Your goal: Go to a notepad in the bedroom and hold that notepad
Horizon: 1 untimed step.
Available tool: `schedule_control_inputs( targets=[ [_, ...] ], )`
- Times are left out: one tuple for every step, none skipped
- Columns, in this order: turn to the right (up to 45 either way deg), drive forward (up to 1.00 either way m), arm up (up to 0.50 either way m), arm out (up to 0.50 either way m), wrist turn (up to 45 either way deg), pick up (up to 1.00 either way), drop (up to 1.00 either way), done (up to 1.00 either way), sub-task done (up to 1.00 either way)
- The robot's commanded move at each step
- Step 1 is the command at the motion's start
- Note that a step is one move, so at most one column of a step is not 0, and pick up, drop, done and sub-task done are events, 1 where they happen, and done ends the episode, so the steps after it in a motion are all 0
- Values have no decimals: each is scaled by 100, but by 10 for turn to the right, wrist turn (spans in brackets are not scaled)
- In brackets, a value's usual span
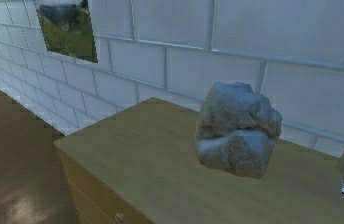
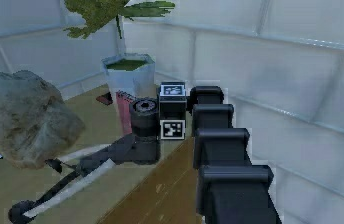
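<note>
Arm (image 2: 225, 165) reaches out over the wooden dresser top (image 2: 155, 195). The gripper (image 2: 40, 188) lies low above the wood, fingers (image 2: 80, 178) slanting away from its dark body. Cannot tell whether it holds anything: a grey rock-like lump (image 2: 25, 115) sits on the wood just beyond the fingertips. Nothing reads clearly as a notepad. The candidates are a small pinkish patch (image 2: 113, 100) behind the gripper's body, at the foot of the white plant pot (image 2: 130, 78), on the opposite side from the fingertips, and a small white-and-blue patterned bit by the lump. Judgement: the step in hand is lining up for the grasp, and the fingers look aimed nearer the lump than the patch. To do it well, confirm which is the notepad first and bring the fingertips round to face it. Come in flat and low, since a notepad is thin, and stay off the pot and the lump. Then raise it clear of the wood to prove the hold.
</note>
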Motion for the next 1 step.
schedule_control_inputs(
  targets=[
    [0,0,0,0,450,0,0,0,0]
  ],
)
